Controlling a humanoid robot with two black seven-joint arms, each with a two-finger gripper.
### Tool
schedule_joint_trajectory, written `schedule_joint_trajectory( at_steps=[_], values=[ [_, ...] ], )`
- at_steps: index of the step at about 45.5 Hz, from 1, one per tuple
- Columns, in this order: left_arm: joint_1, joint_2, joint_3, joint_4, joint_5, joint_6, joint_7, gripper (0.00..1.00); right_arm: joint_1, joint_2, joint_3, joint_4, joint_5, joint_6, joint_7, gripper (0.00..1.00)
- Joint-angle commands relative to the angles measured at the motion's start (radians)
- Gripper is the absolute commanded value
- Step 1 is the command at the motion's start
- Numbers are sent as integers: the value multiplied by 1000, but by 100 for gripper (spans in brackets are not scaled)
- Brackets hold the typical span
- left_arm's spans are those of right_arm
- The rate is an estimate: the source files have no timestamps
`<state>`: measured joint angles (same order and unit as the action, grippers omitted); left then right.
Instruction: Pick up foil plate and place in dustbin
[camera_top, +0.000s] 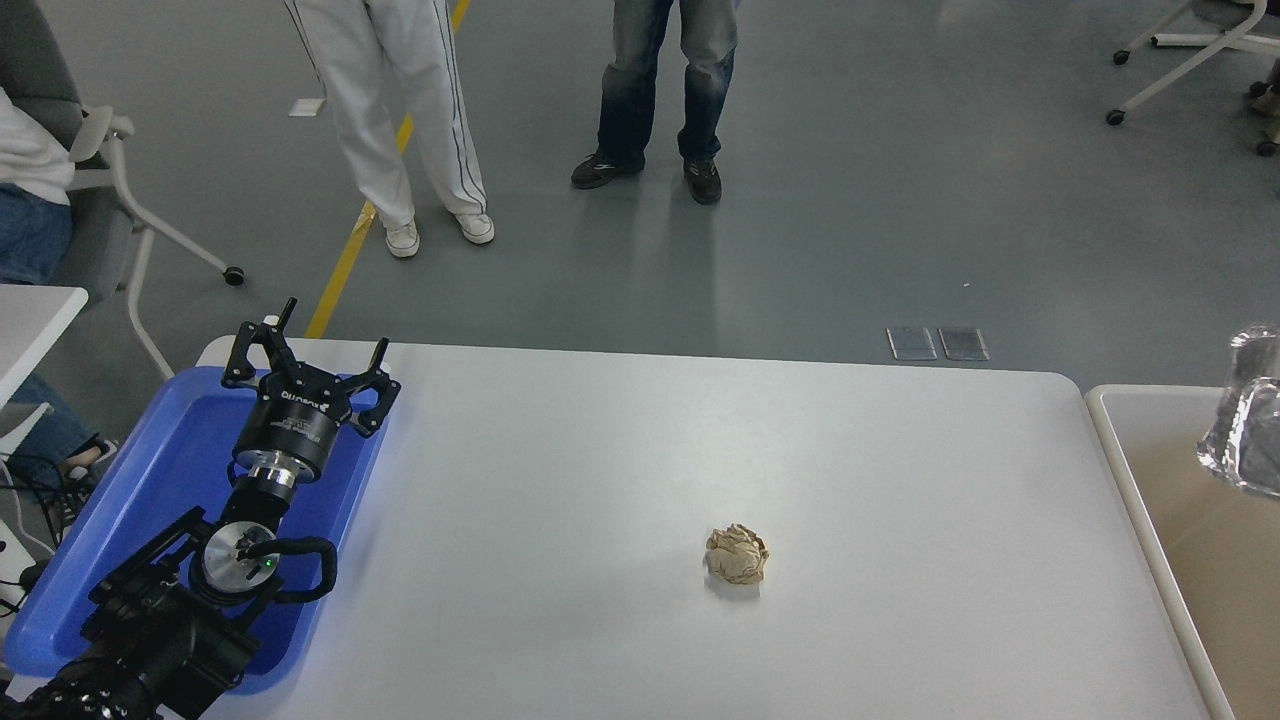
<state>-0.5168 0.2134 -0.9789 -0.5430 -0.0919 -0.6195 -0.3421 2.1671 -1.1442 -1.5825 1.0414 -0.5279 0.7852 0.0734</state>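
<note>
**Foil plate over dustbin at right edge**

White table (620, 450): paper ball (738, 554) near front-centre. Blue tray (70, 590) at left, w/ parked left gripper (308, 368) above it, fingers spread, holding nothing. Dustbin (1120, 470) at right; foil plate (1245, 420) above its inside, mostly cut off. Right gripper out of frame. Two people stand beyond.

At three o'clock the foil plate (1250, 420) is cut off by the picture's edge, only a blurred sliver showing above the dustbin (1120, 450), itself cropped; the right end effector lies outside the picture.
</note>
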Motion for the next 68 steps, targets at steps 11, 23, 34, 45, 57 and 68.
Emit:
schedule_joint_trajectory(
  at_steps=[11,23,34,45,57,68],
  values=[
    [0,1,0,0,0,0,0,100,-685,-37,558,-191,-3,-55,-1,0],
    [0,1,0,0,0,0,0,100,-966,-16,749,-267,176,-191,-3,0],
    [0,0,-1,0,0,0,0,100,-1060,32,756,-281,328,-398,-1,0],
    [1,1,0,0,0,0,0,100,-1141,103,777,-287,472,-561,-1,0],
    [0,0,0,0,0,0,0,100,-1380,276,970,-469,598,-742,0,0],
    [0,0,0,0,0,0,0,100,-1546,448,1144,-764,601,-802,-1,0]
  ],
)
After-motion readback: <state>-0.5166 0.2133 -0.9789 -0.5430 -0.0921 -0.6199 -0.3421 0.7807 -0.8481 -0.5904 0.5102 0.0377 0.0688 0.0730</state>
